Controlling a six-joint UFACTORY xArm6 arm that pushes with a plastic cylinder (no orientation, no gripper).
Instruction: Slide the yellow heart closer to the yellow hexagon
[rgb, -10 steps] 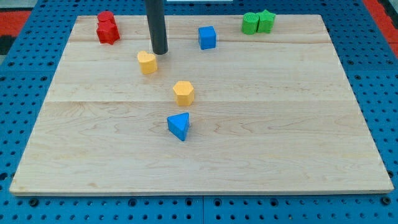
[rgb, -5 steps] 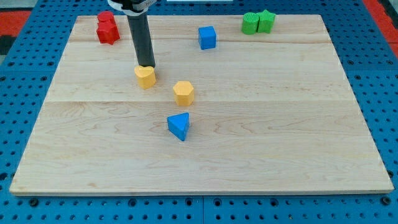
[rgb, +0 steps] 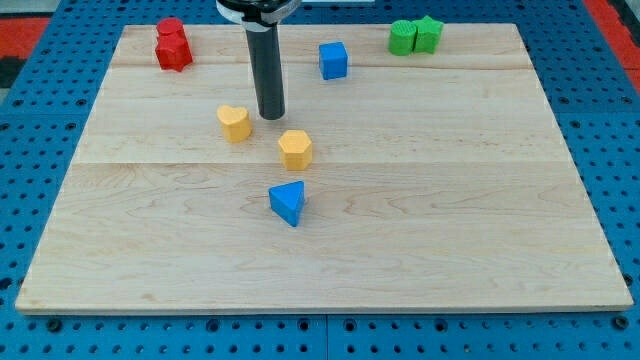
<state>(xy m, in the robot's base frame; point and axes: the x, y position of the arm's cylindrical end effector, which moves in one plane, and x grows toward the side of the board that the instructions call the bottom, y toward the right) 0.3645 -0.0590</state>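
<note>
We see my tip (rgb: 271, 117), a bare gripperless rod, grasping nothing, between yellow heart (rgb: 234, 122) and yellow hexagon (rgb: 295, 149); blue triangle (rgb: 288, 202) lies below.

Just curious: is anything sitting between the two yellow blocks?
No. In the camera view, bare wood separates the yellow heart and yellow hexagon; my tip stands just above that gap.

the yellow heart (rgb: 234, 123) lies flat on the wooden board, left of centre. the yellow hexagon (rgb: 295, 149) sits near it, lower right, not touching.
</note>
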